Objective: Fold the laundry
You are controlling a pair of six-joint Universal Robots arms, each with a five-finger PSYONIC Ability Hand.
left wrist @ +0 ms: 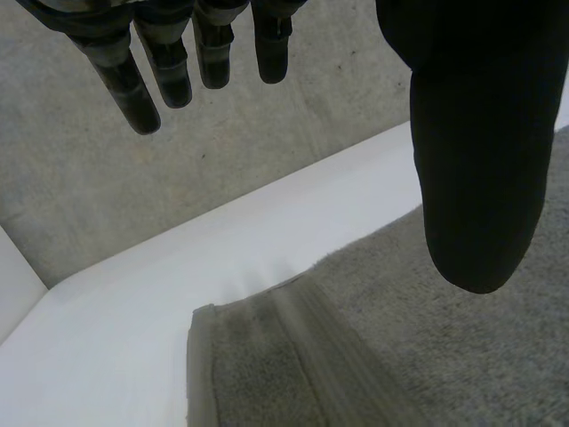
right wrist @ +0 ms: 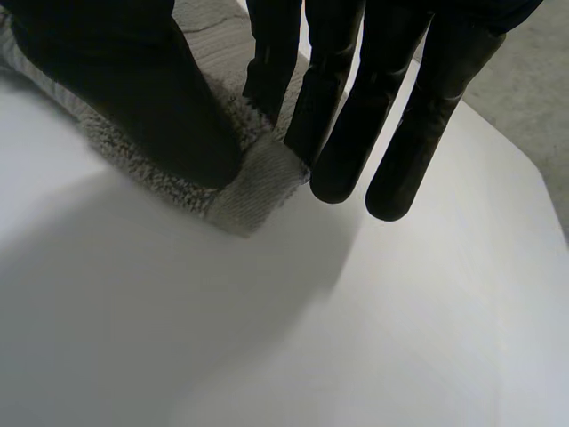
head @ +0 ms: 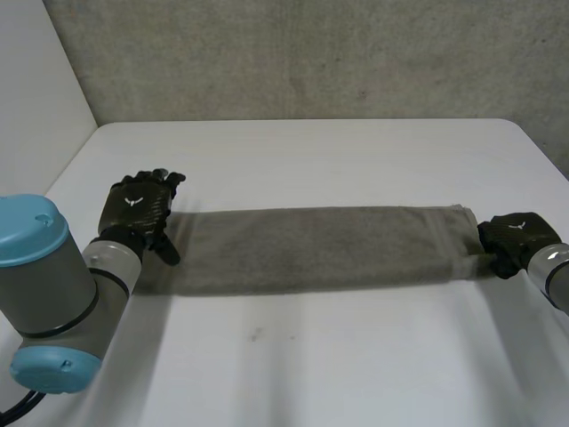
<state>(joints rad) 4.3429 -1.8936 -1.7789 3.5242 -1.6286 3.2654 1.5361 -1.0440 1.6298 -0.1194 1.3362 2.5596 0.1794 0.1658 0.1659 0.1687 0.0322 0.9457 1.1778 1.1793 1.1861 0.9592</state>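
As it carries all the rest, table (head: 356, 160): one, white, smooth and matt, with rounded far corners; its near edge is cut off in the head view.
Wall (head: 311, 53): one, grey and rough like concrete, behind the table's far edge.
Towel (head: 320, 249): one, grey terry with a nubbly pile, folded into a long narrow strip. It lies flat across the middle of the table, running from near the left edge to near the right edge.
Towel layers: in the left wrist view the end (left wrist: 267, 374) shows stacked folds and a flat hem band; how many layers there are cannot be made out.
Arms: two, grey with light-blue caps; left arm (head: 44, 302) is large at the near left corner, right arm (head: 551, 271) is cut off at the right edge.
Left hand (head: 138, 209): one, black, above the towel's left end and hiding part of it. Its fingers (left wrist: 133, 84) are straight and slightly spread, the thumb (left wrist: 480, 160) apart, holding nothing.
Right hand (head: 511, 236): one, black, at the towel's right end. Its thumb (right wrist: 133, 89) lies on the end corner (right wrist: 258, 182), and straight, close-set fingers (right wrist: 347, 116) pinch the cloth against it.
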